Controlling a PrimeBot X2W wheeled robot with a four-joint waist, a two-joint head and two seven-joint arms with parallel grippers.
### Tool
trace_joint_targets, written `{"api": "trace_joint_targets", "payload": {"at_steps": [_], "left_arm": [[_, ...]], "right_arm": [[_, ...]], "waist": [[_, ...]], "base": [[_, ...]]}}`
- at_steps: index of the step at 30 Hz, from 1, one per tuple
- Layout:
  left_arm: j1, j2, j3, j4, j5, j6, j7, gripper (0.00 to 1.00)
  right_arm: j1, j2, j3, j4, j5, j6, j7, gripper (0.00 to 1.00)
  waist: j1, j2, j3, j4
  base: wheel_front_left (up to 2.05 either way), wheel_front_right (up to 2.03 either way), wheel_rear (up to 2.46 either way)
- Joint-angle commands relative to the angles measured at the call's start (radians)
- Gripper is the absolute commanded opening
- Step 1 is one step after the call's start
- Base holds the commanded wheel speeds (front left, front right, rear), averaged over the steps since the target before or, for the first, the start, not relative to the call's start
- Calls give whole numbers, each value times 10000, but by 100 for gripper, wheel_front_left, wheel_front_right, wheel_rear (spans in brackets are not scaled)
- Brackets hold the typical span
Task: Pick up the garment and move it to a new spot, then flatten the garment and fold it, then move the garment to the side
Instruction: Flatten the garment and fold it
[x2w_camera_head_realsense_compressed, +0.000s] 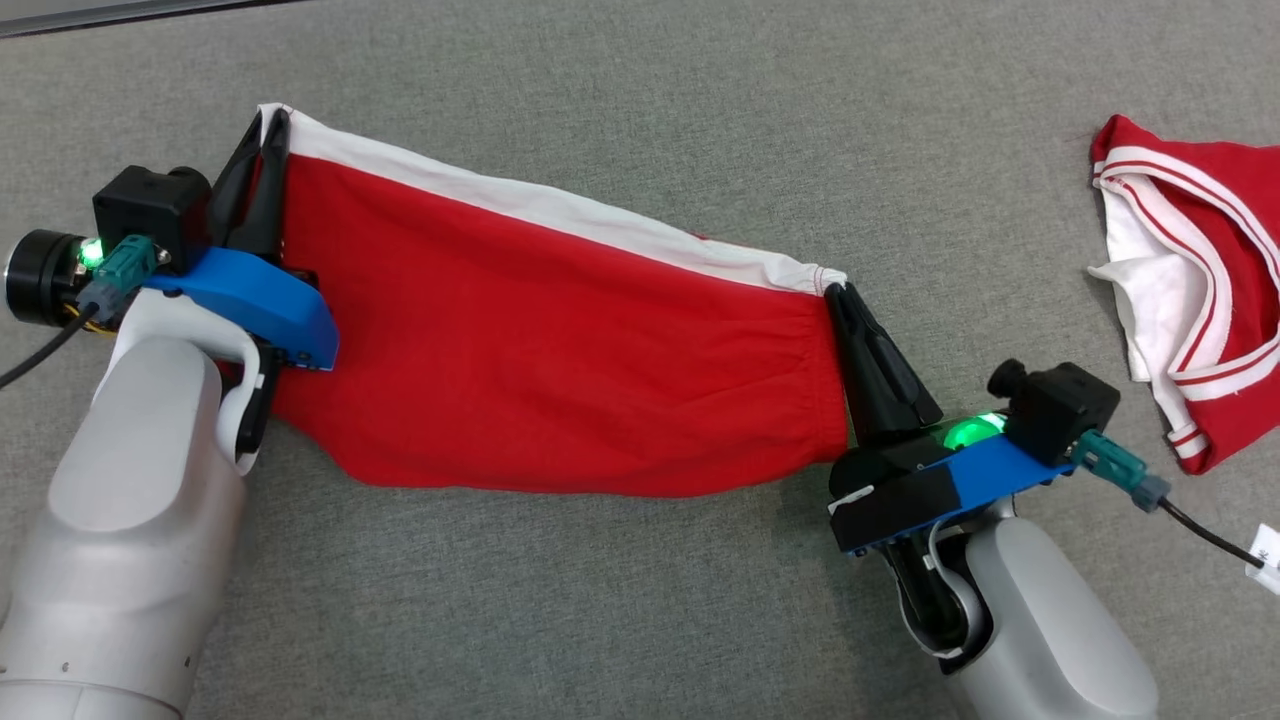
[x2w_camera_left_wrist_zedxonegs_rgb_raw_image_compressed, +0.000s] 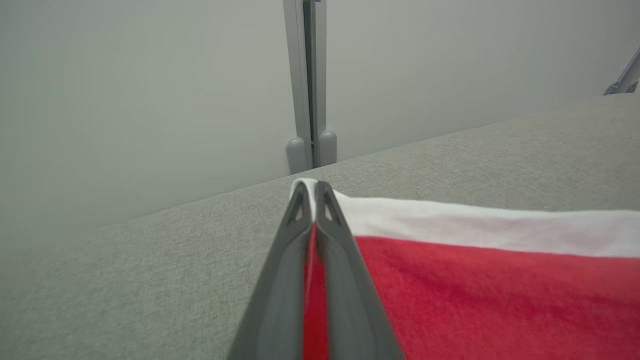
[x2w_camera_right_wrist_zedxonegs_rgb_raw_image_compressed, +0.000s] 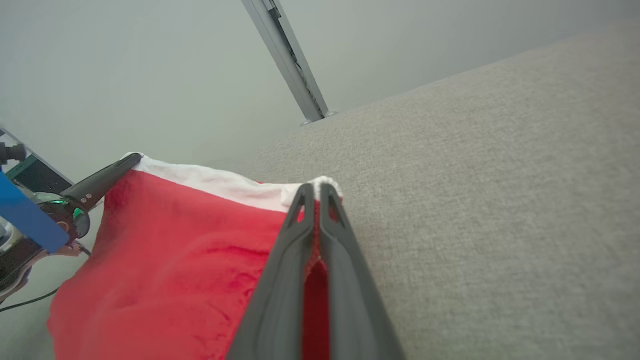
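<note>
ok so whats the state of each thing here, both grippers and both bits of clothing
left gripper: shut on a white-edged corner of the red garment
right gripper: shut on the opposite white-edged corner
red garment: stretched out between the two grippers, white band taut, already folded in half
red and white top: crumpled on the table at the robot's right, apart from both grippers

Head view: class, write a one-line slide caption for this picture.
Red garment stretched between the left jaws and the right jaws, each shut on a white-edged corner; another garment lies at right.
</note>
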Motion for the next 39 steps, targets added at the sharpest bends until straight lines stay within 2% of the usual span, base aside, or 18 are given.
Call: {"api": "trace_joint_targets", "payload": {"at_steps": [1, 2, 3, 4, 5, 6, 17, 30, 31, 32, 33, 39], "left_arm": [[-293, -9, 61, 94, -50, -12, -61, 0], [-315, -62, 135, 109, -75, 11, -62, 0], [-263, -116, 160, 152, -82, 38, -60, 12], [-196, -165, 186, 275, -111, 36, -53, 44], [-140, -213, 219, 363, -142, 35, -56, 100], [-105, -245, 260, 402, -132, 56, -56, 100], [886, -670, 454, 1232, -520, 17, -36, 100], [811, -669, 75, 2831, -723, 149, 2091, 100], [890, -717, 45, 2994, -783, 138, 2344, 96], [924, -757, 11, 3048, -807, 125, 2401, 45], [950, -772, -29, 3075, -804, 115, 2438, 0], [1399, -984, 28, 3146, -1011, 186, 1917, 0]], "right_arm": [[-269, -2, 139, 5, -502, 0, -47, 0], [-273, -2, 155, -14, -593, 0, -47, 0], [-175, -17, 91, 23, -483, -2, -45, 0], [-136, -23, 81, 57, -480, -2, -47, 24], [-147, -13, 121, 44, -537, 0, -47, 82], [-137, -8, 133, 35, -565, 0, -47, 100], [615, -16, -813, -33, -1569, 0, -46, 100], [1076, -11, -1228, 71, -1445, 0, -47, 100], [1089, -7, -1228, 86, -1431, 0, -47, 100], [1100, -8, -1250, 93, -1435, 0, -46, 100], [1110, -10, -1297, 111, -1448, 0, -46, 100], [1449, -10, -1536, 384, -1670, 0, -47, 100]], "waist": [[-1, -4, 38, -52], [-1, -4, 53, -64], [-1, -4, 57, -67], [-1, -4, 53, -72], [-1, -4, 40, -72], [-1, -4, 16, -61], [-1, -4, -743, 188], [-1, -4, -1122, 57], [-1, -4, -1160, 32], [-1, -4, -1201, 7], [-1, -4, -1243, -6], [-1, -4, -1918, 126]], "base": [[0, 0, 0], [0, 0, 0], [0, 0, 0], [0, 0, 0], [0, 0, 0], [0, 0, 0], [0, 0, 0], [0, 0, 0], [0, 0, 0], [0, 0, 0], [0, 0, 0], [0, 0, 0]]}}
